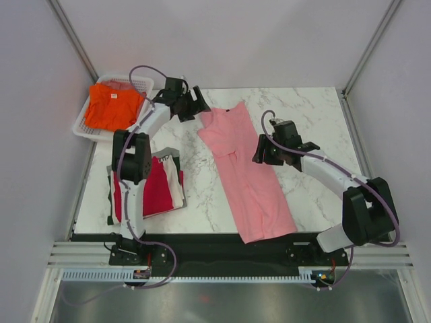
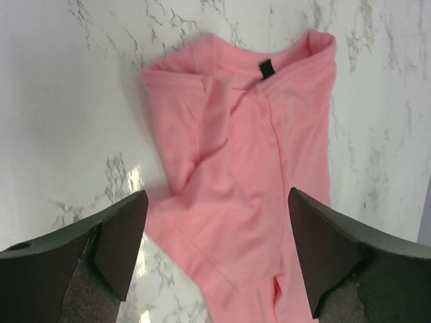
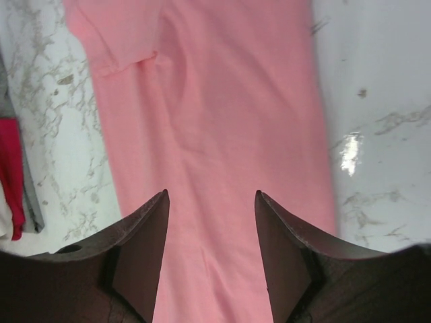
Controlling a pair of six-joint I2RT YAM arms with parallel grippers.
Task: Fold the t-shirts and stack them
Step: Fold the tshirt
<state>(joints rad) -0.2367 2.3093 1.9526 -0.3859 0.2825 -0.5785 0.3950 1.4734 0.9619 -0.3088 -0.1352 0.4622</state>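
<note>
Fingers [image 2: 121, 242] of left gripper [image 1: 192, 104] are wide apart, nothing in them, over the collar end of pink tee [image 1: 249, 175] on the far side. Right gripper [image 1: 266, 151] is open & empty too, over the tee's middle right edge. Pink tee lies in a long strip, far-left to near-right; its near end goes just past the table [image 1: 316, 114] edge. Lots of bare room on the right. Left side: stack w/ red tee [image 1: 156, 192], white tee [image 1: 176, 185] & grey tee [image 1: 172, 153]. Orange tee [image 1: 111, 108] sits in basket [image 1: 82, 128], far-left corner.

White plastic mesh basket [image 1: 137, 82] at far-left corner of white grey-veined marble table [image 1: 316, 114]; plain pale walls [image 1: 222, 40] behind and beside the table.
</note>
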